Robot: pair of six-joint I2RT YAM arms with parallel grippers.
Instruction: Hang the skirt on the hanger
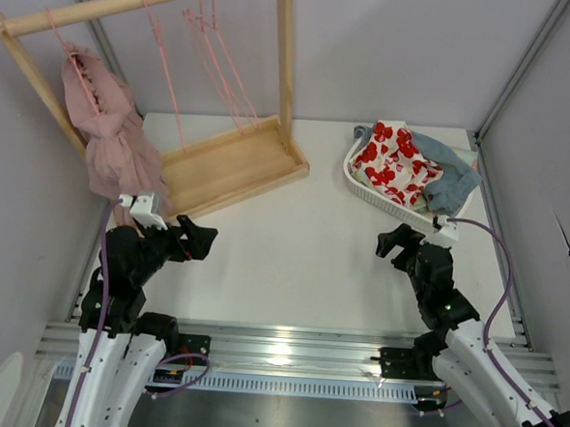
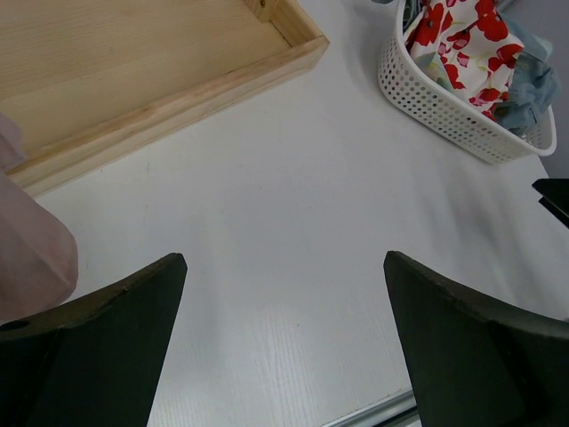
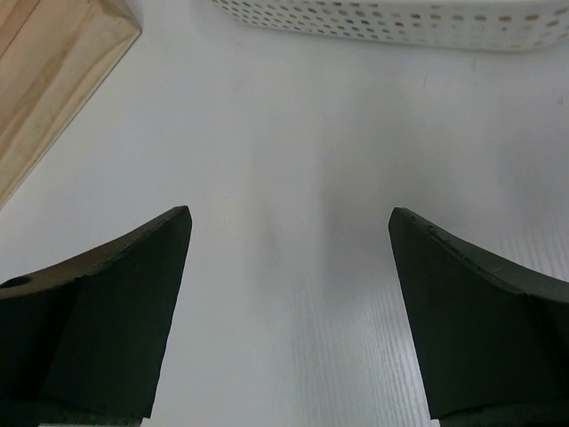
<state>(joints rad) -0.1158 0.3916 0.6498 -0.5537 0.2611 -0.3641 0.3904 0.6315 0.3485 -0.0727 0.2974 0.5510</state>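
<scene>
The dusty-pink pleated skirt (image 1: 111,135) hangs bunched from a thin pink hanger (image 1: 59,33) at the left end of the wooden rack's rail (image 1: 133,1). Its lower folds drape past the rack's base corner, and a fold shows at the left edge of the left wrist view (image 2: 27,258). My left gripper (image 1: 192,238) sits fairly high, just in front of and right of the skirt, open and empty (image 2: 284,258) over bare table. On the right side of the table my right gripper (image 1: 397,242) is open and empty too (image 3: 289,213), short of the basket.
Three more pink hangers (image 1: 168,71) (image 1: 213,45) hang on the rail. The rack's wooden tray base (image 1: 230,162) (image 2: 133,71) (image 3: 44,80) lies behind the left arm. A white perforated basket (image 1: 357,179) (image 2: 444,107) (image 3: 400,22) holds a red-flowered white cloth (image 1: 395,162) and a blue-grey garment (image 1: 452,180).
</scene>
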